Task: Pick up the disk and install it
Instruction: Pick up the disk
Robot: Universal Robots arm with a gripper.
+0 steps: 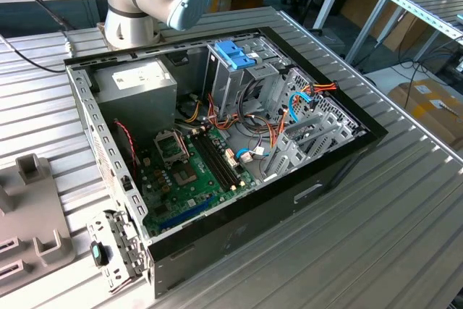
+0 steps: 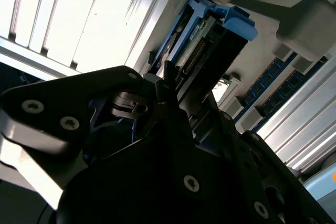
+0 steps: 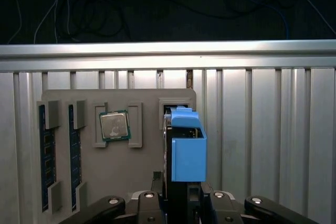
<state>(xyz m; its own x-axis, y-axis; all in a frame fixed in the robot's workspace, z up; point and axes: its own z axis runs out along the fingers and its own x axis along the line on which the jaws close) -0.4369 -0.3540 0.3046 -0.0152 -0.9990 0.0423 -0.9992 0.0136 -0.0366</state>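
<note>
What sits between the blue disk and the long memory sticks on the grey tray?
A square silver chip, in the first wrist view, between the memory sticks and the disk.

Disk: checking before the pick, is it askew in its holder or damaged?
Nothing stands out: in the first wrist view the disk stands straight in the slot of the grey holder, the gripper at it.

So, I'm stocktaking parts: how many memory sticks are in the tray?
2. One memory stick lies along the grey tray's edge, the second beside it, nearer the processor chip. Covered tray parts may hide more.
</note>
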